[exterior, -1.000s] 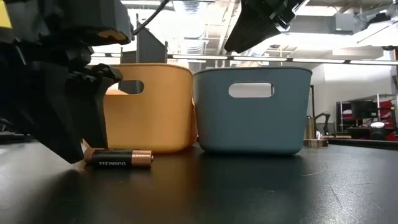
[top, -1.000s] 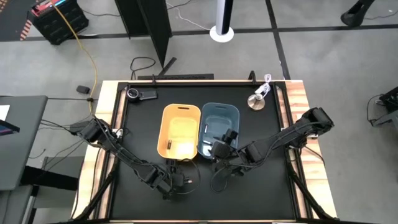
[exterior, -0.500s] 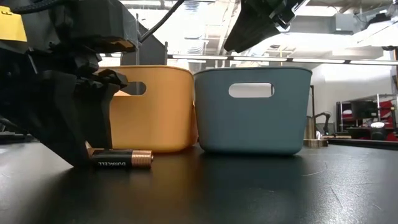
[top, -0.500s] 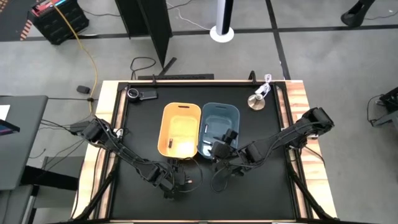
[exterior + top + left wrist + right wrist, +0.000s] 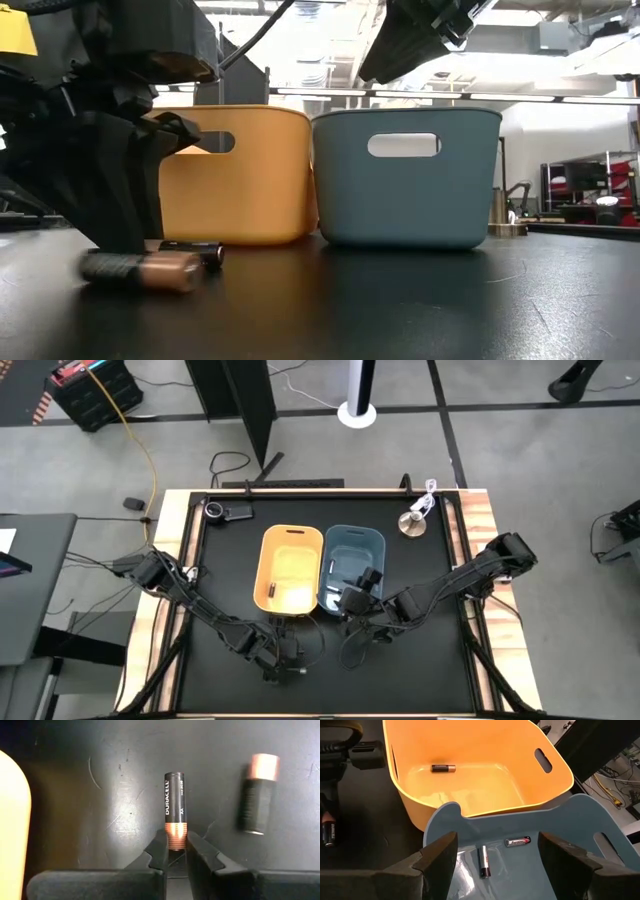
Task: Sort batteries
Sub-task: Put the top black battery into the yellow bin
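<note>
My left gripper [image 5: 290,654] is low near the table's near edge, in front of the yellow bin [image 5: 290,565], and is shut on a dark copper-tipped battery [image 5: 175,805]. A second dark battery [image 5: 259,795] lies loose on the table beside it. In the low view two batteries [image 5: 140,270] [image 5: 198,252] show at that gripper's foot. My right gripper [image 5: 500,860] hangs open over the near wall of the blue bin [image 5: 352,560]. Two pale batteries [image 5: 484,861] [image 5: 518,841] lie in the blue bin, and one dark battery [image 5: 443,768] lies in the yellow bin. My left gripper pinches the dark battery by its copper end [image 5: 176,831] between the two fingertips [image 5: 161,847]. The battery runs on straight ahead of the fingers, in line with them. Its length lies flat on the black table top.
A round metal disc with a white cord [image 5: 412,522] sits at the far right of the table. A black round-lensed gadget [image 5: 215,511] sits at the far left corner. Loose cables trail by both grippers. The two bins stand side by side mid-table.
My left gripper has shifted a little toward the table's right and come down around the battery. In the low view the single battery lying broadside has given way to two, one nearer the camera and blurred. My right arm has kept still.
</note>
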`<state>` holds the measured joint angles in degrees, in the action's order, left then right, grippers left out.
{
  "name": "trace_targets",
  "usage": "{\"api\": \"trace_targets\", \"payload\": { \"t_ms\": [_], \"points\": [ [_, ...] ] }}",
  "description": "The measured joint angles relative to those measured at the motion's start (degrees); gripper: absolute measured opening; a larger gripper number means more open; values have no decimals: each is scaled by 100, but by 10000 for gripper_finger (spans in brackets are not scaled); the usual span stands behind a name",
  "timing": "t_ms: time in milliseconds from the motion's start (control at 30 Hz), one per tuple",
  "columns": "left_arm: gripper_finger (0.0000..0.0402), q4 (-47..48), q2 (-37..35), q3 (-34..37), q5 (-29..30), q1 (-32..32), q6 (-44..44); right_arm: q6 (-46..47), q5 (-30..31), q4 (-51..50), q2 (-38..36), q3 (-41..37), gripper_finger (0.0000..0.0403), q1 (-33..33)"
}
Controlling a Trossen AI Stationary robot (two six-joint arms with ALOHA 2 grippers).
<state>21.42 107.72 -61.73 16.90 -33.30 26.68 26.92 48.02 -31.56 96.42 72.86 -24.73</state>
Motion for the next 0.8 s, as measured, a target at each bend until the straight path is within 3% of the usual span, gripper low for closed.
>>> {"api": "trace_targets", "payload": {
  "t_ms": [133, 300, 400, 567, 700, 800],
  "points": [
    [35, 119, -66, 1, 29, -13, 133, 0, -1, -1, 0, 0, 291, 0],
    [35, 502, -393, 44, 502, -96, 330, 0, -1, -2, 0, 0, 291, 0],
    [35, 572, -909, 36, 1106, -287, 334, 0, -2, -3, 0, 0, 291, 0],
    [35, 714, -2065, 28, 2599, -604, -103, 0, -2, 46, 0, 0, 291, 0],
    [40, 1637, -2585, 4, 3179, 23, -101, -4, -2, 91, 0, 2, 291, -14],
    [95, 2443, -2609, 19, 2873, 923, 72, -4, -4, 118, 0, 2, 291, -79]
  ]
}}
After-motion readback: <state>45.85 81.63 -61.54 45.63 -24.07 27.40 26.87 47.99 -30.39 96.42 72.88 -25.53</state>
